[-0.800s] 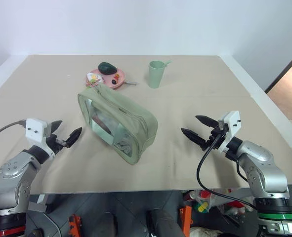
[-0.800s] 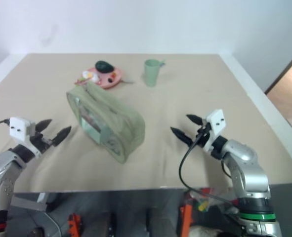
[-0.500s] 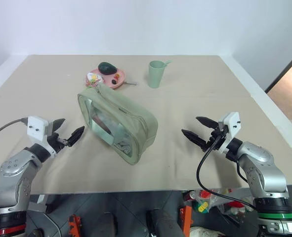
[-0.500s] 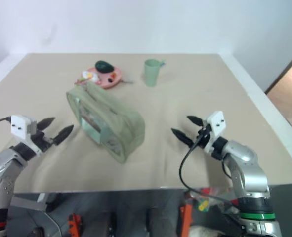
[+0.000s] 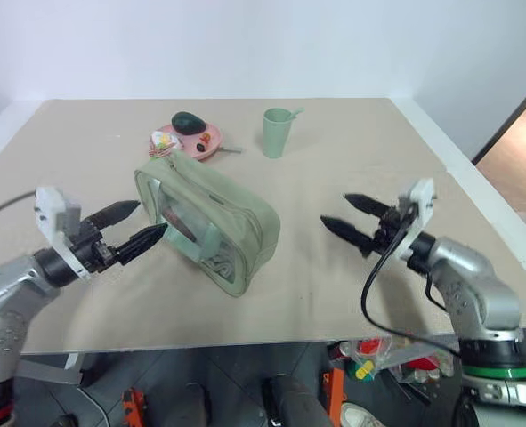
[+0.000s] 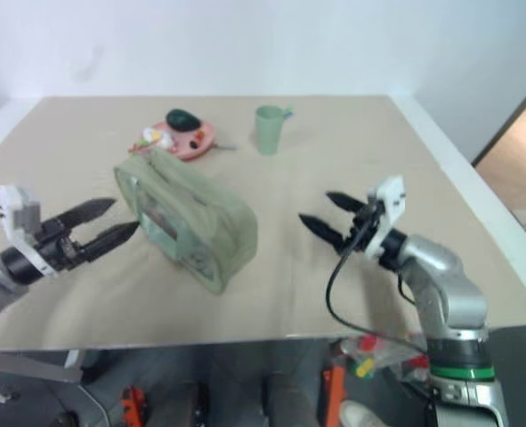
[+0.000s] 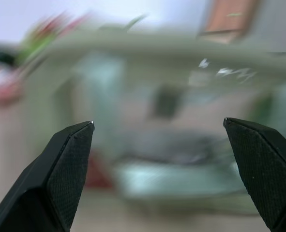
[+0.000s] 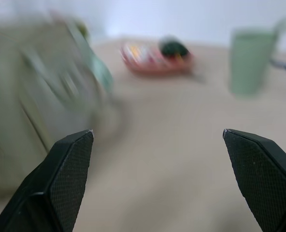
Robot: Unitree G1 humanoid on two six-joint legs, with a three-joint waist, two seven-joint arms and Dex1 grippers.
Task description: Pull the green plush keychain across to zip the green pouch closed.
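The green pouch point(image 5: 211, 216) lies slantwise in the middle of the beige table, with a clear side panel facing my left arm. At its far end a small lime-green tuft, the green plush keychain point(image 5: 163, 155), pokes up beside the pink plate. My left gripper point(image 5: 152, 216) is open, its fingertips just short of the pouch's left side, and the pouch point(image 7: 157, 121) looms blurred between its fingers. My right gripper point(image 5: 334, 209) is open and holds nothing. It hovers over bare table a hand's width right of the pouch and points toward it.
A pink plate point(image 5: 207, 142) with a dark green avocado-like toy point(image 5: 190, 122) and small colourful bits sits behind the pouch. A pale green cup point(image 5: 276, 133) stands to its right. The table's front edge point(image 5: 263, 341) runs well below both grippers.
My left gripper has reached right, its fingertips now close to the pouch's side. My right gripper has shifted slightly up and toward the pouch. Both stayed open.
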